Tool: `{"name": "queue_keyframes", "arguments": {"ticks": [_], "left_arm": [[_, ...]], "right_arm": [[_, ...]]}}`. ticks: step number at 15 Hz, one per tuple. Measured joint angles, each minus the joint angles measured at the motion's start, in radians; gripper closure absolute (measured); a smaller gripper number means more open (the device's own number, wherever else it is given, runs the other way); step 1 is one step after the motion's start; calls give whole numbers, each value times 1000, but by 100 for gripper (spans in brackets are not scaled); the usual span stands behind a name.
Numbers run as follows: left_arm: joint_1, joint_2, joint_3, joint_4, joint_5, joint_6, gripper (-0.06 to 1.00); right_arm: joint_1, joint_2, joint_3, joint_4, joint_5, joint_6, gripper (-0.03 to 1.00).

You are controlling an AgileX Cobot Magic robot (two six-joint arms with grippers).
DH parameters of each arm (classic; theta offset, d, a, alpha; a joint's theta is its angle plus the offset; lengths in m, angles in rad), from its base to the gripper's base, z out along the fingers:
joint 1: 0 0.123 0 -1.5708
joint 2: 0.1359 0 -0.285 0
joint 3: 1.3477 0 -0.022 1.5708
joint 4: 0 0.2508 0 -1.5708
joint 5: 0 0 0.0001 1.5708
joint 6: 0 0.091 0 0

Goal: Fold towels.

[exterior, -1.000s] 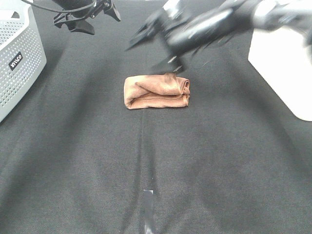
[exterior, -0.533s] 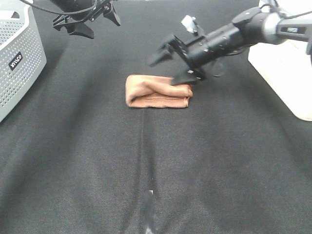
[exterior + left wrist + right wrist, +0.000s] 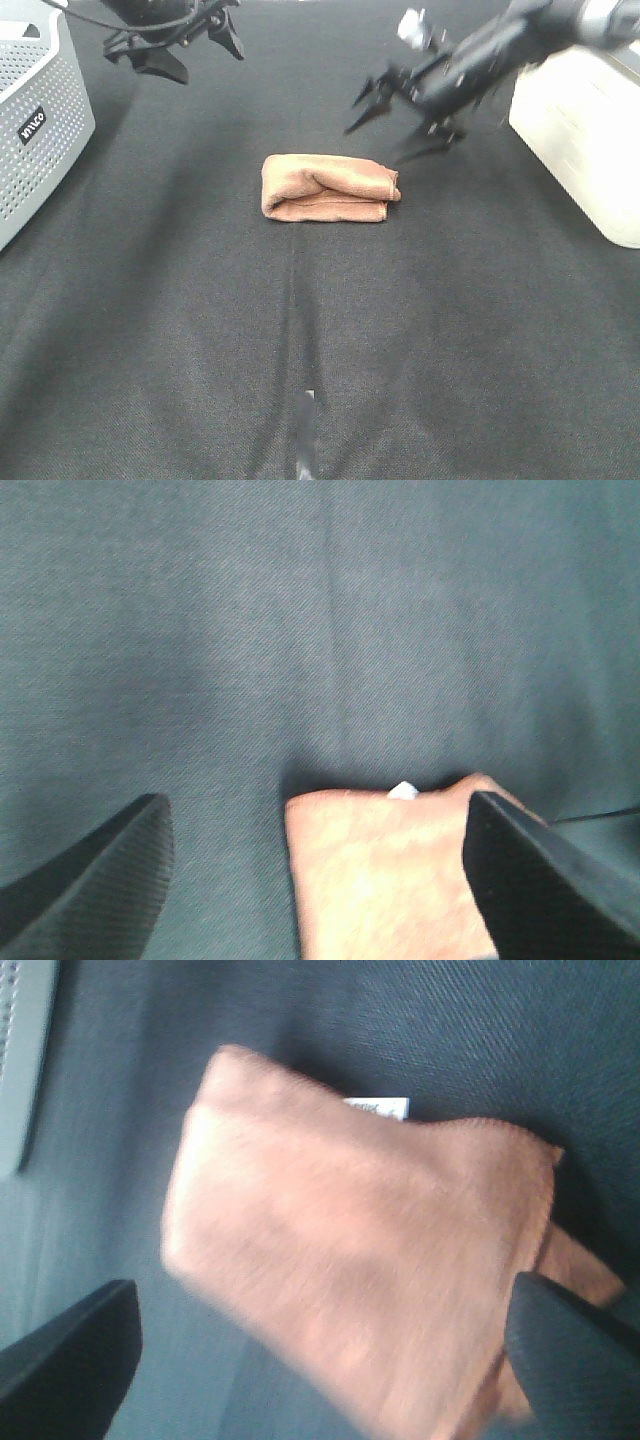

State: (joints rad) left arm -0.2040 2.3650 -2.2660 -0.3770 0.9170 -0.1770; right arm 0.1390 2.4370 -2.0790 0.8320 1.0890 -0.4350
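Note:
The brown towel (image 3: 327, 187) lies folded into a small thick bundle in the middle of the black cloth, with nothing touching it. A small white tag (image 3: 380, 1107) peeks out at its far edge. My right gripper (image 3: 405, 118) hangs open above and to the right of the towel, blurred by motion, with nothing between its fingers (image 3: 570, 1355). My left gripper (image 3: 180, 45) stands open at the far left, well off the towel and empty. The left wrist view shows the towel (image 3: 400, 870) between its two dark fingers (image 3: 90, 880).
A grey perforated basket (image 3: 35, 120) stands at the left edge. A white box (image 3: 585, 130) sits at the right edge. A strip of tape (image 3: 305, 435) marks the cloth near the front.
My right gripper has drawn back to the right. The towel stays folded where it lay. The left arm has barely moved.

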Motion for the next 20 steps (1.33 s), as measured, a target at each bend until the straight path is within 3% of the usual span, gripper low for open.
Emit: {"name": "queue_keyframes", "arguments": {"ticks": [3,6,9,10,12,20], "left_arm": [[0,-79,0,58,129,47,19],[-6,-152,-1,127,278,57,19],[-52,-265,55,279,294,57,19],[-52,-265,55,279,294,57,19],[-87,-372,158,339,294,57,19],[-98,-948,811,377,297,57,19]], "right_arm": [[0,-112,0,-134,108,59,5],[0,-176,3,-165,118,119,5],[0,-295,74,-245,119,181,5],[0,-295,74,-245,119,181,5],[0,-388,155,-294,119,183,5],[0,-951,716,-422,121,184,5]]}}
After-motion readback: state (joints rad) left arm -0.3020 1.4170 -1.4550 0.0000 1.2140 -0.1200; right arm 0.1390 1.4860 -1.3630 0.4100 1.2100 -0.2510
